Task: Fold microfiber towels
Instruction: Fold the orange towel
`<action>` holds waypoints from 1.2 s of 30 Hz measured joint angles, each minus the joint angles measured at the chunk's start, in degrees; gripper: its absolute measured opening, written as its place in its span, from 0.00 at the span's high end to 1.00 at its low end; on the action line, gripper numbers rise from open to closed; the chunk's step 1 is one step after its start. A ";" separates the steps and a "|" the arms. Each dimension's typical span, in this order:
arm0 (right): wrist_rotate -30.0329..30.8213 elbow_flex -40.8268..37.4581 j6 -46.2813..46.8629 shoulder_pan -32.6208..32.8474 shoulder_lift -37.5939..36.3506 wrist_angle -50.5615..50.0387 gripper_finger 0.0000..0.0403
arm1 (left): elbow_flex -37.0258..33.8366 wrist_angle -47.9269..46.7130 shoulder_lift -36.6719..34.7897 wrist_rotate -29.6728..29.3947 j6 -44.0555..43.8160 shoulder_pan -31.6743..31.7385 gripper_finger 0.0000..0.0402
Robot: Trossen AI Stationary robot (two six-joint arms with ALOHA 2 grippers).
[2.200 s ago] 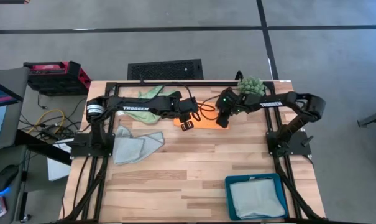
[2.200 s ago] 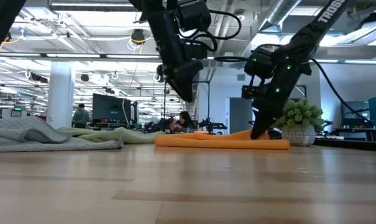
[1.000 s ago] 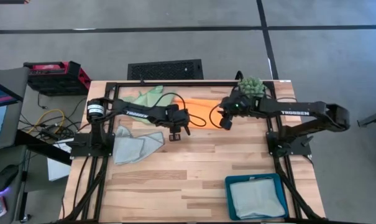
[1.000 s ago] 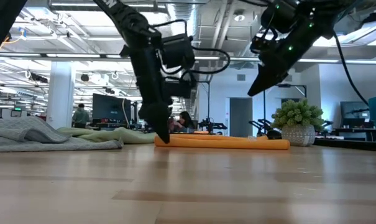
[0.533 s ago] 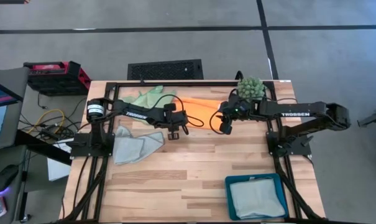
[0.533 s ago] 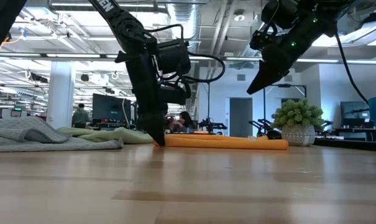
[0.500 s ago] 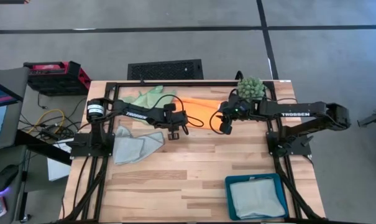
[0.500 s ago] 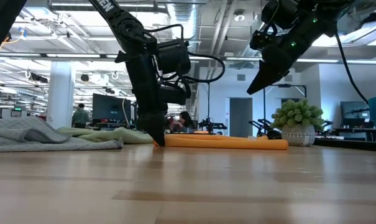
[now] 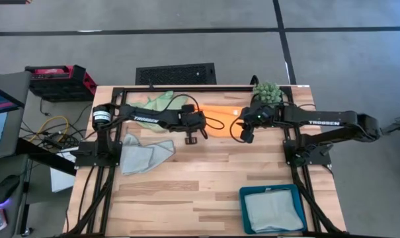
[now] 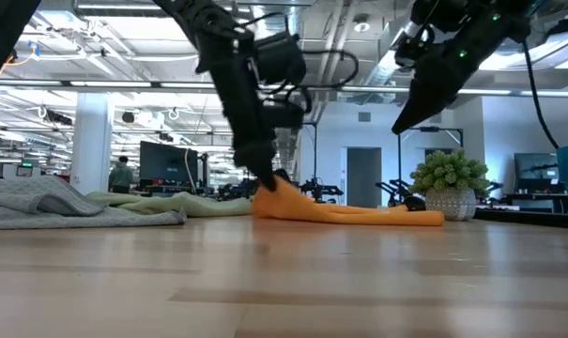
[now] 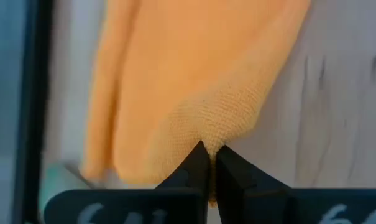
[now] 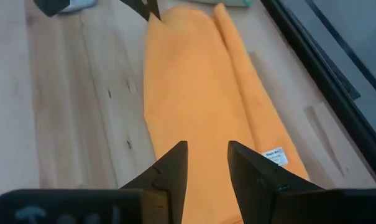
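Note:
The orange microfiber towel (image 9: 218, 114) lies folded into a long strip at the table's far middle. My left gripper (image 9: 192, 137) is shut on its left end (image 10: 276, 192). My right gripper (image 10: 399, 124) hovers open above the strip's right part, and its wrist view shows the orange towel (image 12: 194, 93) under the spread fingers. A light green towel (image 9: 157, 100) lies at the far left. A blue-grey towel (image 9: 144, 153) lies crumpled at the left. A pale towel (image 9: 272, 211) rests in the teal tray. My left gripper pinches a corner of the orange towel's left end (image 11: 214, 134) between its two fingertips. The fingers come from above, slanting down. That end is raised a little off the table, and the rest of the strip (image 10: 377, 216) still lies flat on the wood.
A spiky green plant (image 9: 267, 91) stands at the far right corner, close behind my right arm. The teal tray (image 9: 244, 198) sits at the near right. Bare wood (image 9: 200, 178) stretches across the table's middle and near side.
My left gripper has shut on the orange towel's left end, lifted it slightly and carried it a little toward the table's right, so that end now humps up while the rest stays flat. My right gripper has risen and drifted slightly toward the right, still open.

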 joint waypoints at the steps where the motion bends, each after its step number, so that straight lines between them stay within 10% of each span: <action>1: 0.00 0.00 0.07 0.00 -0.76 -0.59 0.66 | 1.06 -0.07 -0.01 0.03 1.24 0.00 1.00; 17: 0.01 0.00 0.64 0.00 -3.29 -4.68 0.66 | 5.15 20.30 2.78 8.00 11.43 1.38 1.00; 36: 0.02 0.00 2.15 -0.85 -7.08 -10.69 0.66 | 27.70 15.51 18.39 13.96 21.59 2.27 1.00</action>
